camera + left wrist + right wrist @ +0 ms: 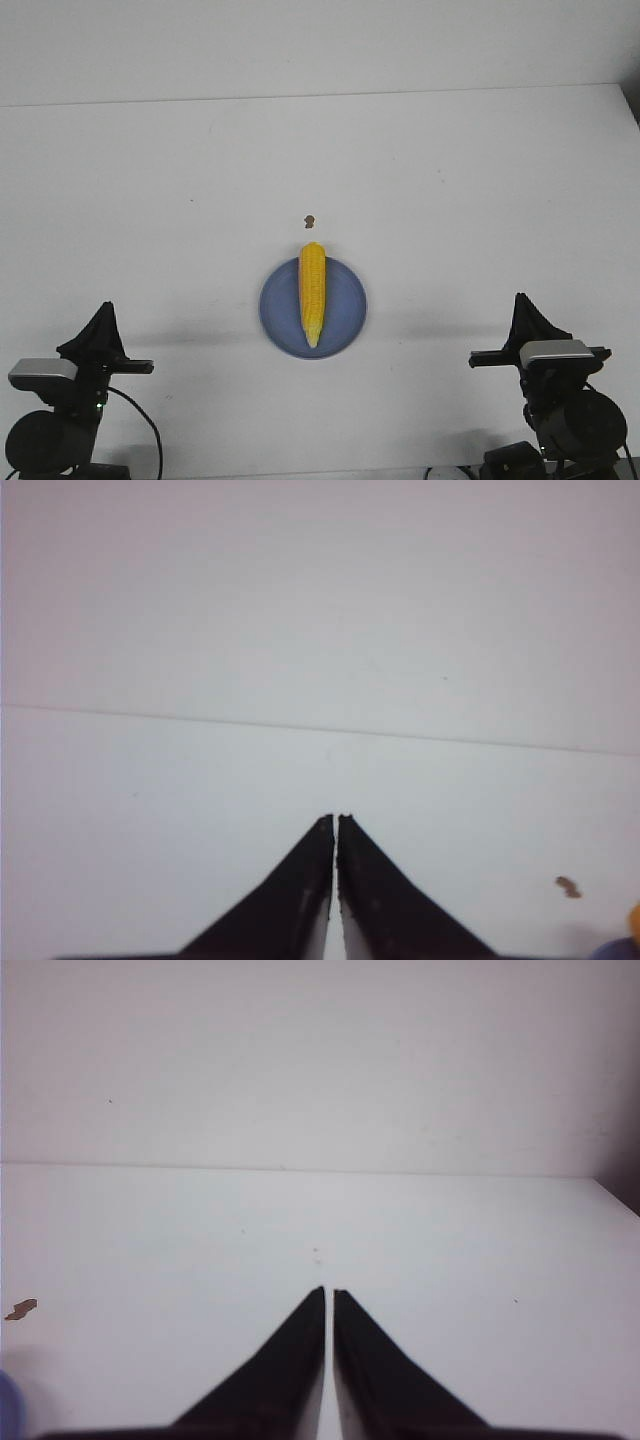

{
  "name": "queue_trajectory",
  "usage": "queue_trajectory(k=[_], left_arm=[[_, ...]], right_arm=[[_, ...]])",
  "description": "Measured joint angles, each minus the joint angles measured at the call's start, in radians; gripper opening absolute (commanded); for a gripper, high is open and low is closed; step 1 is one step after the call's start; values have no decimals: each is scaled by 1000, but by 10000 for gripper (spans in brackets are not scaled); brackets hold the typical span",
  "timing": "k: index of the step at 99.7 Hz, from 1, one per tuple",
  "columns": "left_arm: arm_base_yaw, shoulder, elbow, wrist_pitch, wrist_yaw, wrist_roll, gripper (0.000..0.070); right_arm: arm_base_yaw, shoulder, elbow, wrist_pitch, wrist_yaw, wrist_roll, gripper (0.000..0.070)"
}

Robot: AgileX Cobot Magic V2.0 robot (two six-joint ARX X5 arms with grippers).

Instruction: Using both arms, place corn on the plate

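Pressing nearly shut on nothing, both arms' fingers sit apart from the corn.

We note two black arms at the near edge of the front view, at about 7 and 5 o'clock. Each ends in a pointed black gripper: left gripper, right gripper, both tapering to a narrow tip. Below each tip we see a flat black crossbar and a grey-silver camera block with rounded corners; its twin sits on the right arm. Beneath these are rounded black joint housings. A thin black cable loops from the left arm's base. In the wrist views, the fingers show matte black outer faces and paler inner faces along a thin slit; the right fingers look the same.
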Motion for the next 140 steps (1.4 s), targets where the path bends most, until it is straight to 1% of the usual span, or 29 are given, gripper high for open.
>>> queue_trajectory(k=[18,34,45,52,78,140], left_arm=[[50,-134,-163,7,0,-14,12],[75,-133,-236,14,5,-42,12],[75,-133,-278,93,6,-52,12],[75,-134,-306,147,24,-53,12],[75,-135,-307,164,42,-53,12],[75,-135,-307,164,42,-53,12]], right_arm=[[0,0,0,0,0,0,19],[0,0,0,0,0,0,19],[0,0,0,0,0,0,19],[0,0,0,0,0,0,19],[0,0,0,0,0,0,19],[0,0,0,0,0,0,19]])
